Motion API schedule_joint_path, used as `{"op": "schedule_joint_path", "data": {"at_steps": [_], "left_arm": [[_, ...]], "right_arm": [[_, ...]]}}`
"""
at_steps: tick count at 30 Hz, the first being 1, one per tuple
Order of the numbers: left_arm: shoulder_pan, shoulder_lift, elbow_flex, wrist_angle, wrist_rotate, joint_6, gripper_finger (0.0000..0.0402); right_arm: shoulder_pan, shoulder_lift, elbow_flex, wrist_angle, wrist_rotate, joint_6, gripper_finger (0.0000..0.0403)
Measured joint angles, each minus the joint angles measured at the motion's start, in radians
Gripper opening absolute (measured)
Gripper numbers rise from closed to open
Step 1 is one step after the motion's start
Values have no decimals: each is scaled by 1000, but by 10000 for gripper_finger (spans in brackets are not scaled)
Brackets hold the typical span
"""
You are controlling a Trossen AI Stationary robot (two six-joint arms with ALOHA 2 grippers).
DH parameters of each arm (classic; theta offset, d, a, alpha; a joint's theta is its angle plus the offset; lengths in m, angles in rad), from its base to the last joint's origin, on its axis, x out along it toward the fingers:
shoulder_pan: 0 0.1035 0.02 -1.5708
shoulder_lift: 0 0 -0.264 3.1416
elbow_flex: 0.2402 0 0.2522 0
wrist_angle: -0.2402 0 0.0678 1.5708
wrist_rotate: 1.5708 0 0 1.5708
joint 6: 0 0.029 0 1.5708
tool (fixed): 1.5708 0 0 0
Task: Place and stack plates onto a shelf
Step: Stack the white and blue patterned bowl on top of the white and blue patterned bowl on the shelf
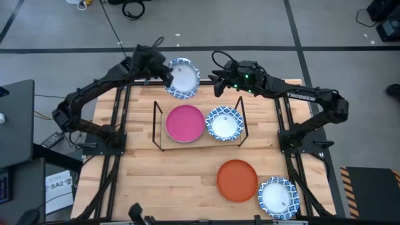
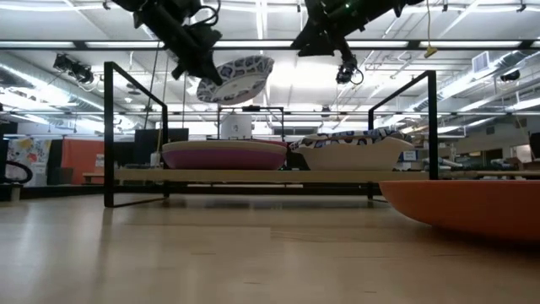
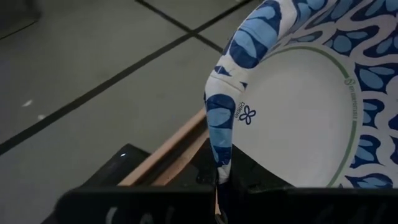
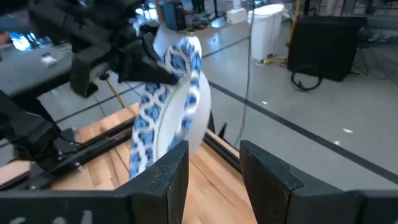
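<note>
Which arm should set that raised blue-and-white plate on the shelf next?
Right, most likely. The left gripper is still shut on the rim of the raised blue-and-white plate, above the far edge of the shelf. The right gripper is open, holds nothing, and needs a handover first.

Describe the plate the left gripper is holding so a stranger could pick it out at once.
Start at the black wire shelf in the middle of the table. Just beyond its far left corner, the left gripper is shut on the rim of a blue-and-white plate. Unlike the other blue-and-white plates, it hangs tilted in the air, resting on nothing.
</note>
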Motion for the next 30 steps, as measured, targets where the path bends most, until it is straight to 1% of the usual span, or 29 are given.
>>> {"op": "schedule_joint_path", "data": {"at_steps": [5, 10, 14, 23, 30], "left_arm": [[-71, 0, 0, 0, -2, 1, 7], [-118, 0, 0, 0, -3, 1, 7], [-143, 0, 0, 0, -4, 0, 7], [-170, 0, 0, 1, -6, 0, 7], [-169, 0, 0, 27, -5, 0, 7]], "right_arm": [[3, 15, 0, 40, -78, 0, 149], [9, 20, 0, 61, -97, 0, 148], [11, 20, 0, 61, -136, 1, 148], [12, 20, 0, 61, -219, 11, 148], [27, 20, 0, 61, -252, 11, 148]]}}
